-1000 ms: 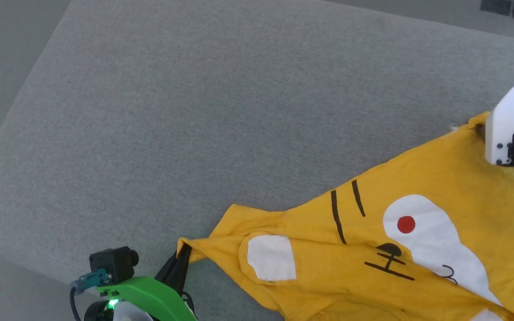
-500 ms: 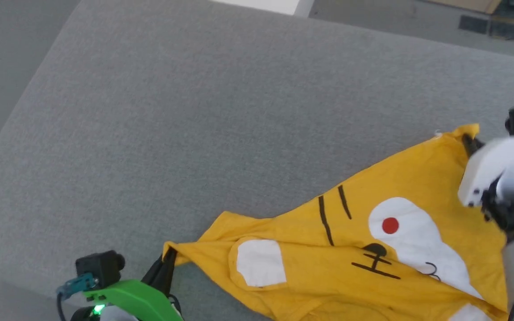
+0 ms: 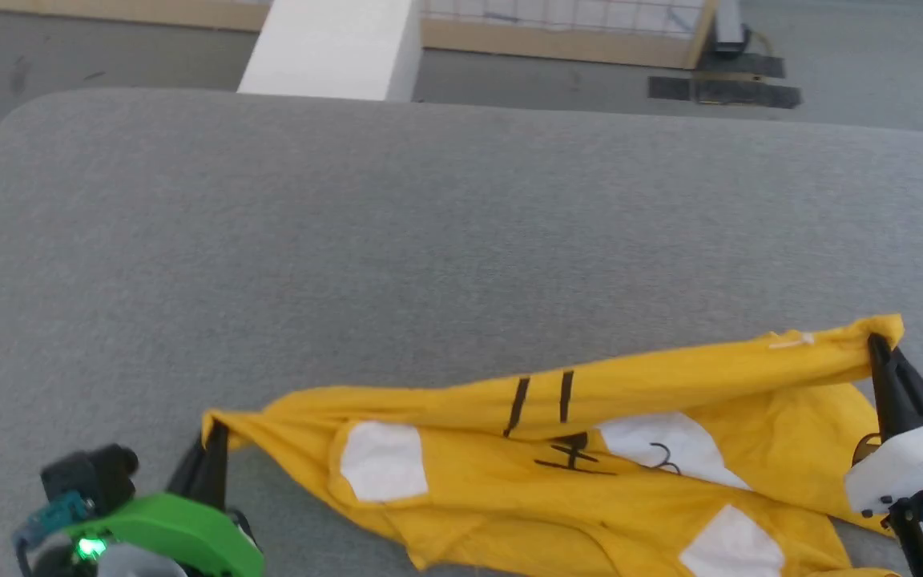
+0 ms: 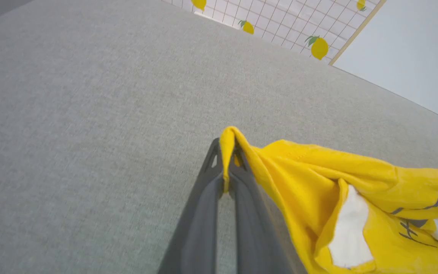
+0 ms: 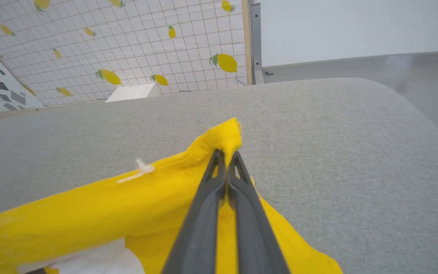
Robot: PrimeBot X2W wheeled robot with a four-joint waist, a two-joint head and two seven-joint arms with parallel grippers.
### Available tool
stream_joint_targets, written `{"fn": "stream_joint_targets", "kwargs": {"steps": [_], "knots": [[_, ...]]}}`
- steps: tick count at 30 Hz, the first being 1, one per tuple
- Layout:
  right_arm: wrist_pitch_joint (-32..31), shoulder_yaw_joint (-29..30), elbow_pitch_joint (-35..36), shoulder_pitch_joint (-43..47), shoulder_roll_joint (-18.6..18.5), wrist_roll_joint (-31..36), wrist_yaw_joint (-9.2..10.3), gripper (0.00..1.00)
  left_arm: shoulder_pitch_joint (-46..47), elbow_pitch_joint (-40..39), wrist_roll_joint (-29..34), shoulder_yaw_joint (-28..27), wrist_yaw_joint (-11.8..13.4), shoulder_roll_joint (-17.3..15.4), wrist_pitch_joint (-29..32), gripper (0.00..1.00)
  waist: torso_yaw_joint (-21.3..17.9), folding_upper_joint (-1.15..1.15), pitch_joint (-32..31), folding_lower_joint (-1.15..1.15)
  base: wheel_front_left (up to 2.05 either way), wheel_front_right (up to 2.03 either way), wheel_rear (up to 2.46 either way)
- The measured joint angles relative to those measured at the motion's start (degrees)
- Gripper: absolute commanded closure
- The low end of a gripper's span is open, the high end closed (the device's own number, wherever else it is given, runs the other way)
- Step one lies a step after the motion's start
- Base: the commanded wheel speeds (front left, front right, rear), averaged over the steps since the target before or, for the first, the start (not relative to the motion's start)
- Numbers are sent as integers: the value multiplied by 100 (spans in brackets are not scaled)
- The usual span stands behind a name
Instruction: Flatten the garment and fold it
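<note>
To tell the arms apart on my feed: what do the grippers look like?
The left gripper has long, tapered dark-grey jaws with cut-outs near the tips, a bright green wrist shell with a lit green light, and a black camera block. The right gripper has matching jaws and a white shell.

Lighting is bright, even and diffuse in all three views; no hard shadows noted. Head view: the grey fabric surface point(image 3: 349, 240) is uniformly lit, with only a faint soft shadow under the garment point(image 3: 550, 513) edge toward 6 o'clock. The white block point(image 3: 333, 48) at 12 o'clock is close to blown out. A green indicator light point(image 3: 91, 548) glows at 7 o'clock. Left wrist view: the left gripper point(image 4: 227, 152) is crisp at the tips and soft toward 6 o'clock; the pale wall point(image 4: 413, 57) at 2 o'clock is washed out. Right wrist view: the right gripper point(image 5: 226, 156) is likewise soft at 6 o'clock; the grid wall point(image 5: 127, 45) lines bow at 10 o'clock, a wide-angle distortion; a hazy smear sits at 2 o'clock.
</note>
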State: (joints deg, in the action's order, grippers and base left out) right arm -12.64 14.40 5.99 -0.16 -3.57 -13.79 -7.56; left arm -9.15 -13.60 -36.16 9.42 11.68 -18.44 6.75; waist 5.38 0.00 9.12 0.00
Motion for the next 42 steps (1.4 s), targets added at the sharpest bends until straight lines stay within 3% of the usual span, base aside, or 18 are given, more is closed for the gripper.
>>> {"fn": "stream_joint_targets", "kwargs": {"steps": [5,10,14,21,27,33,38,42], "knots": [[-655,-140,722,-233,-178,80,0,100,955,-98,266,-81,-175,-337,-29,100,-350,0,-55,0,0,0,0],[-1484,-421,973,-1455,-836,87,0,100,2603,-25,386,4,-591,-783,442,100,-530,0,123,0,0,0,0],[-2025,-787,712,-2803,-1356,3,0,100,4166,408,591,200,-942,-1049,870,100,-617,0,420,0,0,0,0],[-2396,-1568,-364,-5096,-1900,-10,0,100,6713,1328,832,389,-1223,-1025,1190,100,-698,0,1180,1,0,0,0],[-2175,-1703,-1424,-6895,-1772,298,-1,100,8555,2112,1332,296,-1161,-1009,835,100,-783,0,1869,2,0,0,0],[-1256,-1330,-2210,-8282,-1340,999,-1,100,9970,2731,1789,201,-895,-922,-75,100,-880,0,2453,2,0,0,0],[-550,-1151,-2638,-8637,-1151,1271,-1,100,10581,3028,1924,73,-788,-831,-860,100,-924,0,2720,2,0,0,0],[-193,-1256,-3047,-8355,-1111,1217,-1,100,10300,3445,1911,189,-995,-860,-998,100,-885,0,2731,2,0,0,0]]}}
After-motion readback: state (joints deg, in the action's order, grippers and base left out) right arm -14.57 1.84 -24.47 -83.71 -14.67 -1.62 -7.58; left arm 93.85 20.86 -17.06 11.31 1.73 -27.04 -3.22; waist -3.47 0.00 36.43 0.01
